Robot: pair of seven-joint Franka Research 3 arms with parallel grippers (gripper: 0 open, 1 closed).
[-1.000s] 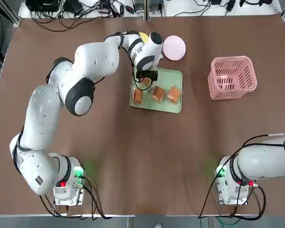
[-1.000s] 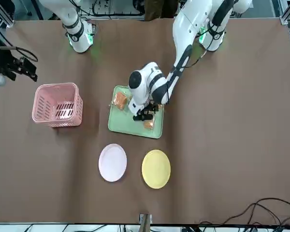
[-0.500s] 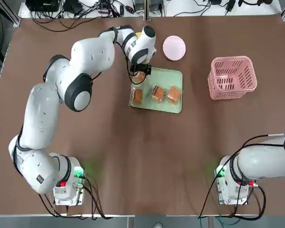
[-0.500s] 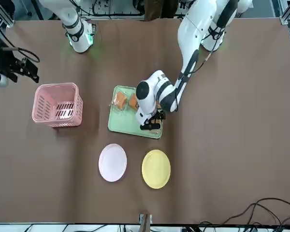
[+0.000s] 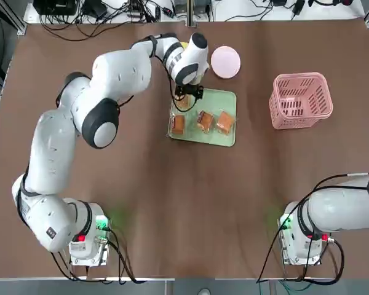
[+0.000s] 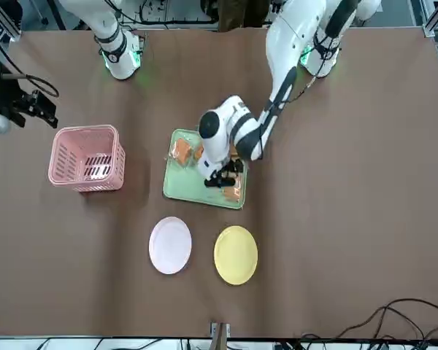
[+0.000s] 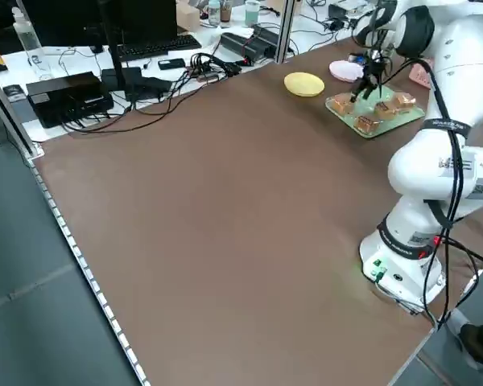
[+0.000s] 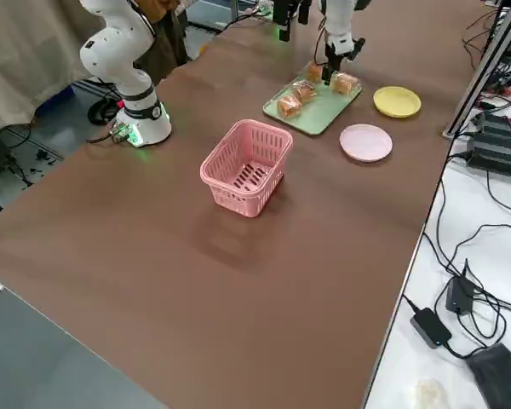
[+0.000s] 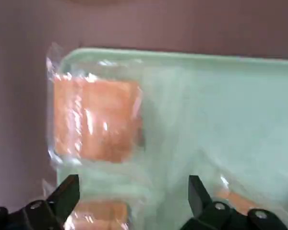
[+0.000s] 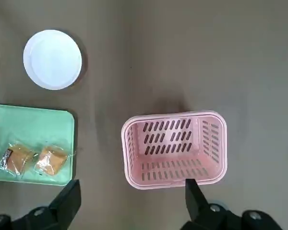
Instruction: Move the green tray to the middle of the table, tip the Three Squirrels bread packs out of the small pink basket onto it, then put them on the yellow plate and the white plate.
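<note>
I've got the left gripper [image 5: 189,93] over the tray's [image 5: 229,139] far-left corner, fingers spread, nothing held | four bread packs [image 5: 203,120] lying on the tray | basket [image 5: 300,101] off to the tray's right | yellow plate [image 6: 236,254], white plate [image 5: 225,62] just beyond the tray | right gripper [image 10: 129,218] high above, fingers apart.

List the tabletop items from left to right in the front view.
small pink basket → white plate → green tray → yellow plate
</note>
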